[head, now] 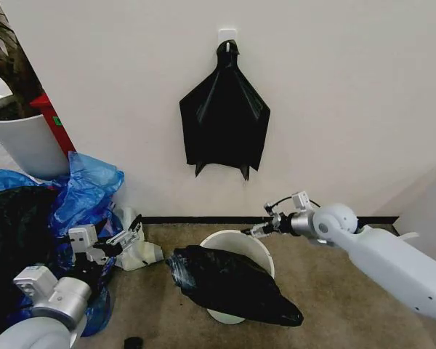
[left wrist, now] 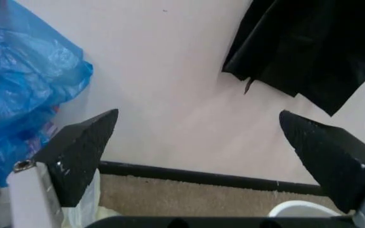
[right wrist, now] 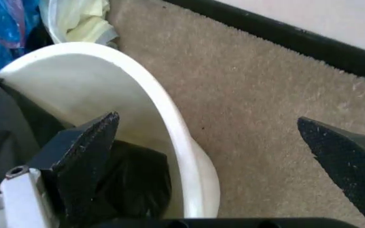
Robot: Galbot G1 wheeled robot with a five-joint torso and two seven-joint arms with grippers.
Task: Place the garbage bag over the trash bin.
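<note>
The trash bin [head: 241, 243], a small off-white bucket, stands on the carpet near the wall. The garbage bag [head: 229, 285], wrinkly glossy black film, lies bunched across the bin's mouth and spills over its front and right side. My right gripper [head: 256, 231] hovers open at the bin's far right rim. In the right wrist view its fingers [right wrist: 84, 147] straddle the bin's rim, with the garbage bag [right wrist: 138, 183] inside. My left gripper [head: 128, 237] is open to the left of the bin, facing the wall; the left wrist view shows that gripper [left wrist: 198, 114] holding nothing.
A flat black fan-shaped bundle [head: 225, 116] hangs from a wall hook above the bin. Blue plastic bags [head: 87, 185] and a white plant pot [head: 22, 142] crowd the left. A pale crumpled bag [head: 142, 254] lies beside the left gripper. Bare carpet [head: 320, 287] lies right of the bin.
</note>
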